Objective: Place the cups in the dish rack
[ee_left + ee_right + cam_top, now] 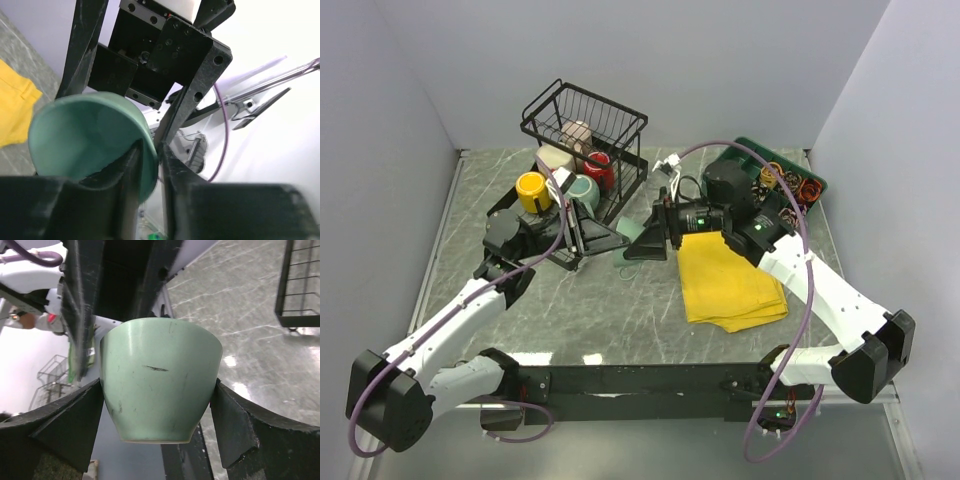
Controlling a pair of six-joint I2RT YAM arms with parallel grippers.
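A pale green cup point(631, 231) point(160, 375) hangs above the table between my two grippers. My right gripper point(643, 243) point(159, 390) presses a finger against each side of its body. My left gripper point(614, 238) point(157, 155) straddles the cup's point(85, 135) rim, one finger inside and one outside. A narrow gap shows beside its outer finger. Behind it stands the black wire dish rack point(582, 120). The rack holds a yellow cup point(533, 190), a red cup point(599, 170), a teal cup point(583, 188), a cream cup point(557, 158) and a lilac-beige cup point(578, 133).
A yellow cloth point(730, 280) lies under the right arm. A green compartmented tray point(788, 182) with small items sits at the back right. The rack's lower corner point(300, 290) shows in the right wrist view.
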